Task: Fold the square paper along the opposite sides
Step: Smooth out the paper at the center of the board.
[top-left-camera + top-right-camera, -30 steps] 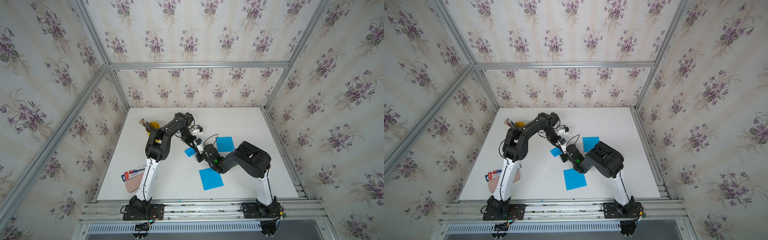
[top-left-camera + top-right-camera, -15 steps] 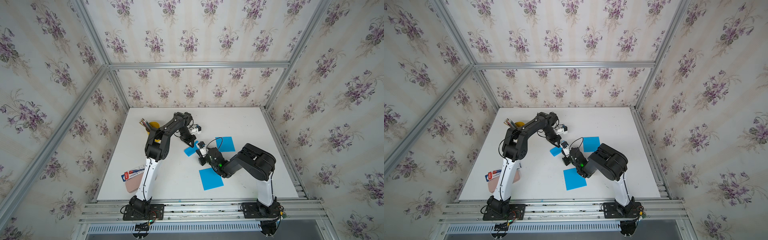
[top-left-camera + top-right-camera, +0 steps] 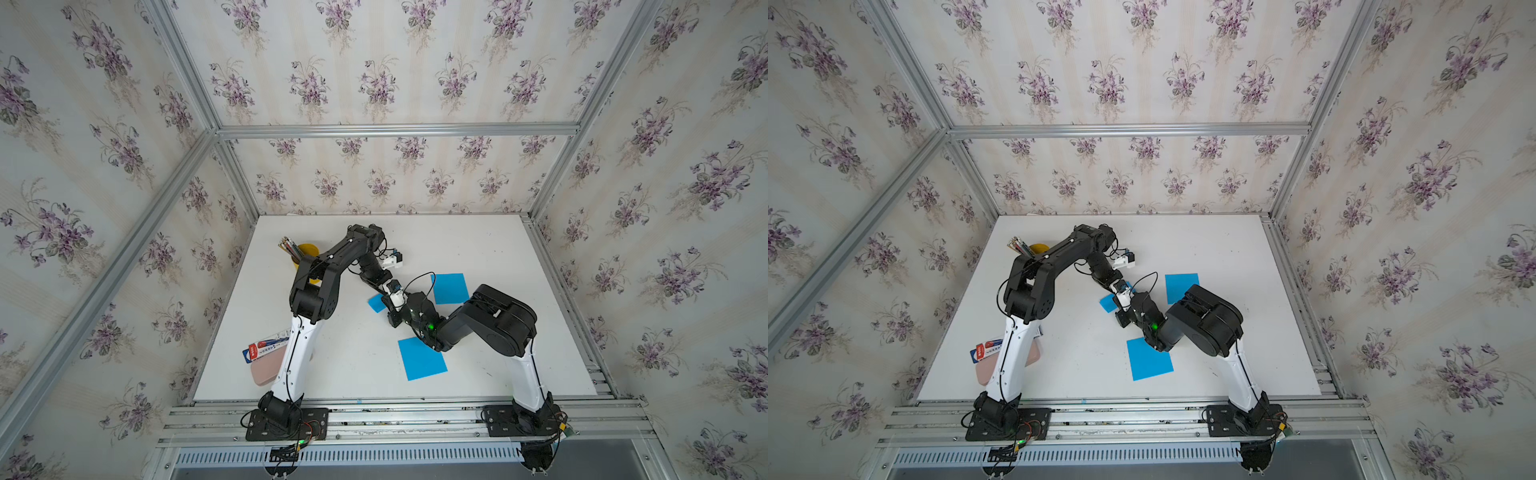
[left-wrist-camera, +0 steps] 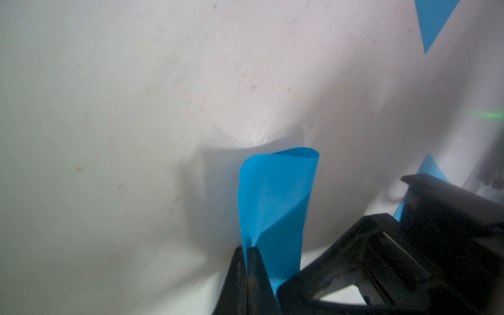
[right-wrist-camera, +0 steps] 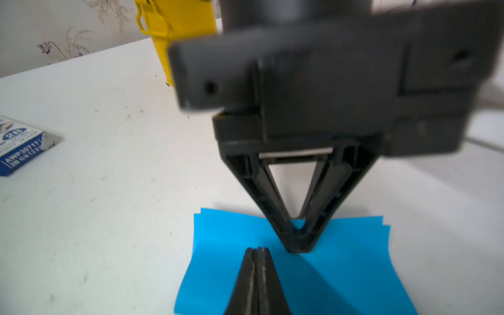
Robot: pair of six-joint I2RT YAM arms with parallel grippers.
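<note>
The left gripper (image 4: 247, 252) pinches the folded paper (image 4: 275, 196), as before. The right gripper (image 5: 257, 251), closed tight, keeps its tip over it and is now slightly more toward 6 o'clock. The paper lies at the middle of the table (image 3: 478, 249), at 9 o'clock from a flat sheet (image 3: 449, 288).

White table (image 3: 490, 249), flat blue squares (image 3: 422, 359), yellow cup (image 3: 309, 250), pink case (image 3: 266, 370)

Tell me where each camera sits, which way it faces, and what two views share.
Top views: high above the near edge, looking down on the white table; left arm and right arm show whole.
Right wrist: behind the right gripper, facing the left gripper pinching the folded blue paper, yellow pencil cup beyond.
Left wrist: behind the left gripper, facing along that paper; right gripper's body beside.
Shared: both wrist views show the paper.
</note>
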